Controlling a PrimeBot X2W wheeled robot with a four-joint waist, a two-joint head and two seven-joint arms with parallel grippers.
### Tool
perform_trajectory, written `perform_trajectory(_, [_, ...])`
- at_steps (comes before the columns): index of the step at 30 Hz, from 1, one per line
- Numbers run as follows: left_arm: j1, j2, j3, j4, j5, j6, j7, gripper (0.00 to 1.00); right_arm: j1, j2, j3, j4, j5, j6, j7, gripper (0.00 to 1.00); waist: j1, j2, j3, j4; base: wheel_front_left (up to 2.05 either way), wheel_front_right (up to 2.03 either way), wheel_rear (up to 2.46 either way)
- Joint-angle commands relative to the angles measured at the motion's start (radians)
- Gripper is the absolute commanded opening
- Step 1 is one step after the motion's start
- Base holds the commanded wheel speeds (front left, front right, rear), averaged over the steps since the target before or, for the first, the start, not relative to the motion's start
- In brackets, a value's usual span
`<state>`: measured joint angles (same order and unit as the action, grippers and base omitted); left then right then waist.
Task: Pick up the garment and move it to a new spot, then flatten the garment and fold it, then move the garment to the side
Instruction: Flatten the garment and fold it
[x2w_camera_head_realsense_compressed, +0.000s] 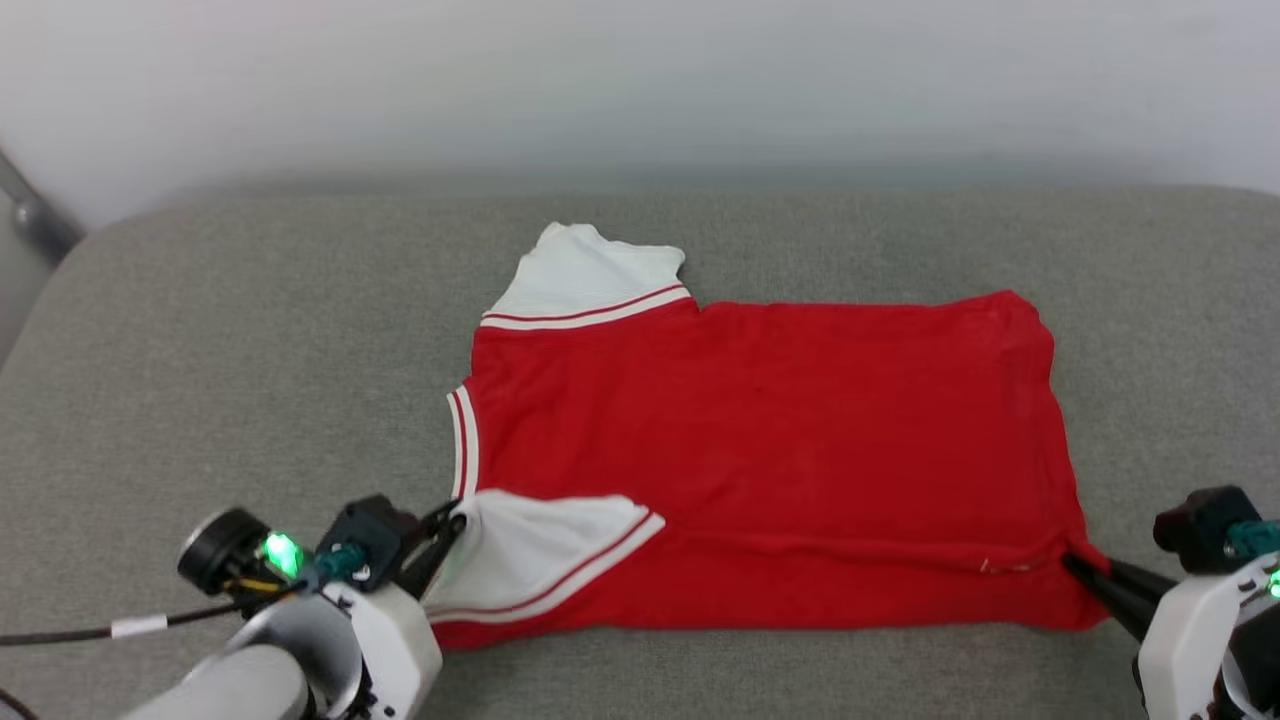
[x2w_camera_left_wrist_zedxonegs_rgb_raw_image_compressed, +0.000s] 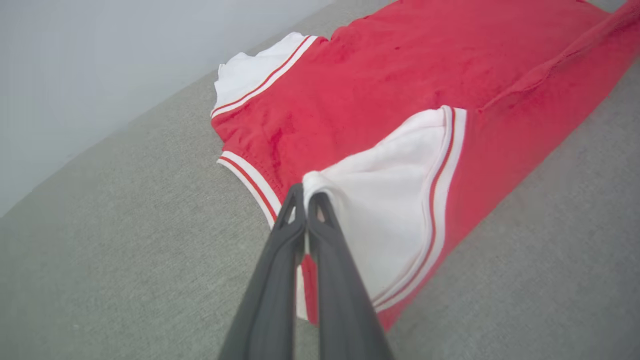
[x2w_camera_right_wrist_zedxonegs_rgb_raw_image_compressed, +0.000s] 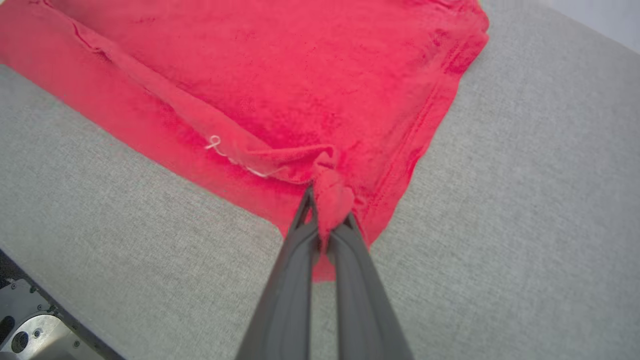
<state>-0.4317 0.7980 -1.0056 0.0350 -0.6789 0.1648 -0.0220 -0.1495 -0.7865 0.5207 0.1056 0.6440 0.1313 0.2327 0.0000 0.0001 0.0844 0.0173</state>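
Observation:
The garment is a red shirt with white, red-striped sleeves, lying spread on the grey cushion with its plain side up. Its near edge is folded a little over the body. My left gripper is shut on the white near sleeve at the shirt's left end; in the left wrist view the gripper pinches the sleeve's corner. My right gripper is shut on the red hem corner at the near right. The right wrist view has that gripper with a bunch of red cloth between its fingers.
The grey cushion stretches wide on both sides of the shirt and in front of it. A pale wall runs behind its far edge. A metal base part shows beyond the cushion's near edge.

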Motion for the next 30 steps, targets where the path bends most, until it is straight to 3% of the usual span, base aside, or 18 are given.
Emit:
perform_trajectory(1, [-0.035,-0.011,0.006,0.022,0.007,-0.014,0.000,0.00,-0.027,0.009,-0.009,-0.005,-0.005,-0.001,0.007,0.00,0.0000,-0.0001,0.043,-0.015,0.00,0.00,0.00])
perform_trajectory(13, [-0.217,-0.075,0.012,0.236,0.027,-0.126,0.013,0.00,-0.204,0.043,0.035,0.063,-0.013,-0.001,0.067,0.00,0.0000,-0.0001,0.204,-0.045,0.00,0.00,0.00])
perform_trajectory(23, [-0.239,-0.155,-0.025,0.455,0.027,-0.209,-0.034,0.00,-0.280,0.085,0.131,0.193,0.001,-0.001,0.044,0.00,0.0000,-0.0001,0.217,-0.041,0.00,0.00,0.00])
perform_trajectory(24, [-0.240,-0.164,-0.024,0.472,0.023,-0.213,-0.044,0.00,-0.283,0.086,0.137,0.200,0.007,-0.001,0.042,0.02,0.0000,-0.0001,0.209,-0.039,0.00,0.00,0.00])
perform_trajectory(25, [-0.240,-0.172,-0.023,0.486,0.022,-0.214,-0.055,0.00,-0.285,0.085,0.140,0.206,0.010,-0.001,0.036,0.27,0.0000,-0.0001,0.198,-0.038,0.00,0.00,0.00])
perform_trajectory(26, [-0.241,-0.176,-0.022,0.502,0.022,-0.213,-0.063,0.08,-0.287,0.086,0.136,0.212,0.016,-0.001,0.028,0.61,0.0000,-0.0001,0.187,-0.036,0.00,0.00,0.00])
perform_trajectory(27, [-0.243,-0.180,-0.024,0.514,0.024,-0.214,-0.068,0.69,-0.289,0.087,0.133,0.214,0.018,-0.001,0.017,1.00,0.0000,-0.0001,0.175,-0.035,0.00,0.00,0.00])
perform_trajectory(28, [-0.246,-0.186,-0.023,0.521,0.025,-0.212,-0.076,1.00,-0.287,0.086,0.132,0.215,0.018,-0.001,0.010,1.00,0.0000,-0.0001,0.163,-0.032,0.00,0.00,0.00])
perform_trajectory(30, [-0.255,-0.192,-0.022,0.527,0.028,-0.210,-0.086,1.00,-0.274,0.078,0.132,0.214,0.018,-0.001,-0.003,1.00,0.0000,-0.0001,0.137,-0.026,0.00,0.00,0.00])
